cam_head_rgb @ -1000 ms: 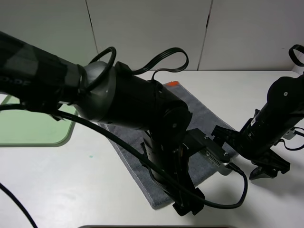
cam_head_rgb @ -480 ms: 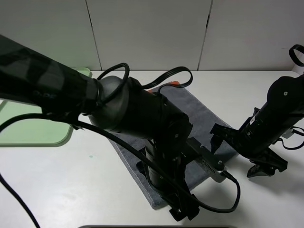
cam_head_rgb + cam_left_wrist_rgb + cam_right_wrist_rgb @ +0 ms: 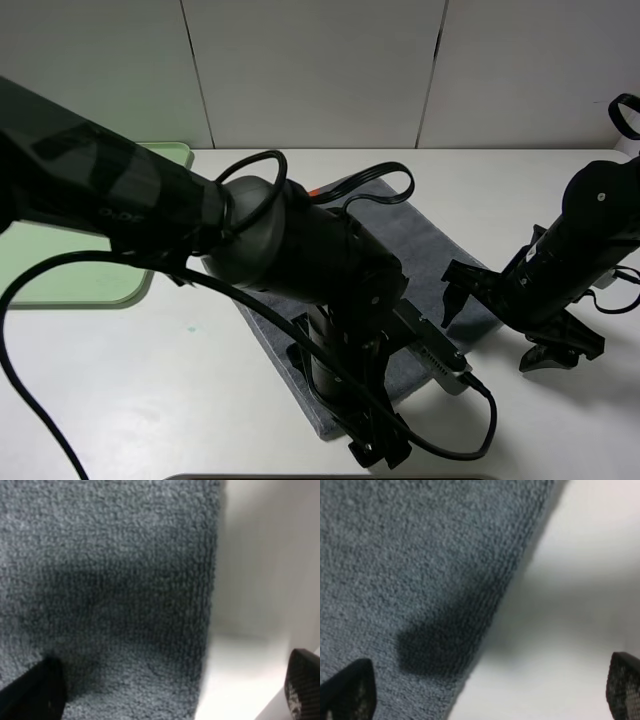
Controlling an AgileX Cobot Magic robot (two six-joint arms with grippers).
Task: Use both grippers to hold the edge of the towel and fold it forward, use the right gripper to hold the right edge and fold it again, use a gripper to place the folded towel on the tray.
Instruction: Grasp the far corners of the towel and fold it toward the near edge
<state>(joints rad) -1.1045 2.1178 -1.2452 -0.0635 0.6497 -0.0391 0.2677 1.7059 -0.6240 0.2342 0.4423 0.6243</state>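
The dark grey towel (image 3: 425, 240) lies flat and slanted on the white table, with an orange stripe (image 3: 315, 190) at its far end. My left gripper (image 3: 340, 405) hangs low over the towel's near end, open. In the left wrist view its fingertips (image 3: 37, 690) straddle the hemmed edge (image 3: 210, 605), one over cloth and one over bare table. My right gripper (image 3: 505, 325) is open at the towel's right side. In the right wrist view one of its fingers (image 3: 347, 690) is over cloth beside the edge (image 3: 515, 590), the other over the table. The light green tray (image 3: 70, 290) sits at the far left.
The bulky left arm (image 3: 270, 240) crosses over the towel and hides its middle. White table (image 3: 150, 400) surrounds the cloth. A white panelled wall (image 3: 320, 70) stands behind. A black cable loop (image 3: 625, 115) shows at the right border.
The left arm has swung further in over the towel and its gripper has dropped toward the near edge. The right gripper has shifted slightly toward the towel's right side.
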